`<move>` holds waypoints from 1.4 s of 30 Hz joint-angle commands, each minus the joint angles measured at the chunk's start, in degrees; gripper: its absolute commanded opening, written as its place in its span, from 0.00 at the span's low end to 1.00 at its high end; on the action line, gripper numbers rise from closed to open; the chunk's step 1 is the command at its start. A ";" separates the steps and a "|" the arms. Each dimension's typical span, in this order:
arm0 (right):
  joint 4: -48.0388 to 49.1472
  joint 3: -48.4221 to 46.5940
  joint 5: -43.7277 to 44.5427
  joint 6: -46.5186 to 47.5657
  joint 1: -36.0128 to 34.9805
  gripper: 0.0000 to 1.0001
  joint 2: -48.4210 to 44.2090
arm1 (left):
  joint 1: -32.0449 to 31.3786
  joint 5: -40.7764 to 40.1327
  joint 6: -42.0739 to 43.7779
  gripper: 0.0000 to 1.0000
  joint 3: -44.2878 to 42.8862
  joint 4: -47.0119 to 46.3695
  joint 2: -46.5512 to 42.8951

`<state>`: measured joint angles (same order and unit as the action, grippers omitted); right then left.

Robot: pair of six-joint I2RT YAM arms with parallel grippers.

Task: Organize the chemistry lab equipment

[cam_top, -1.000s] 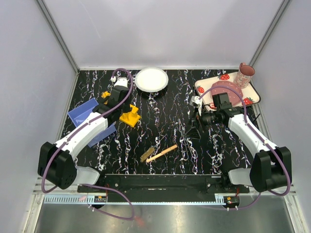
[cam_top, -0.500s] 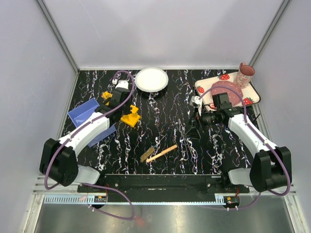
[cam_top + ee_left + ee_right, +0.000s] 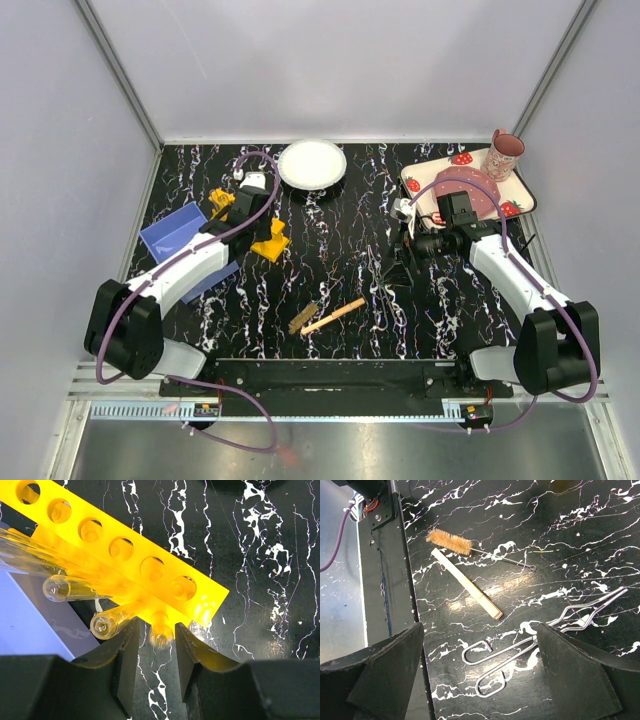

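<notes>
The yellow rack [image 3: 125, 550] with round holes lies under my left gripper [image 3: 156, 645]; it also shows in the top view [image 3: 268, 241]. At least four clear tubes lie in it. One tube's mouth [image 3: 161, 633] sits between my narrowly open jaws with a gap on each side, and another tube [image 3: 106, 624] lies just left of them. My right gripper [image 3: 477, 670] is wide open and empty above the bent metal wire tongs [image 3: 520, 655]. The brown brush [image 3: 449, 541] and the pale wooden stick [image 3: 467, 584] lie beyond them. In the top view the brush [image 3: 302, 318] and stick [image 3: 333, 316] are near the front edge.
A blue tray [image 3: 170, 231] lies left of the rack. The round white plate [image 3: 312, 163] is at the back centre. The strawberry tray [image 3: 417, 182] with a pink cup [image 3: 502, 153] is at the back right, behind my right arm.
My left gripper has moved down slightly, over the rack. The right arm has not moved.
</notes>
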<state>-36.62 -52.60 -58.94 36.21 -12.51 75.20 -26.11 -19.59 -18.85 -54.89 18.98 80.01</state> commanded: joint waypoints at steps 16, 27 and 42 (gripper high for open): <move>-2.40 -1.98 -0.56 4.13 3.63 1.00 -1.81 | 2.11 6.04 -0.66 0.84 -0.04 6.15 -21.55; -2.75 -2.16 4.52 6.78 3.64 1.00 -7.25 | 6.07 19.15 2.15 0.99 0.75 13.70 -35.97; -23.68 -4.45 6.17 29.10 -3.56 1.00 -4.45 | 6.07 36.99 -9.27 0.99 10.33 14.07 -43.62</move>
<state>-57.84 -57.32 -56.40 59.48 -11.33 71.33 -20.34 9.13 -24.14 -46.33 35.05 36.82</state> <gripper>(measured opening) 0.994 0.983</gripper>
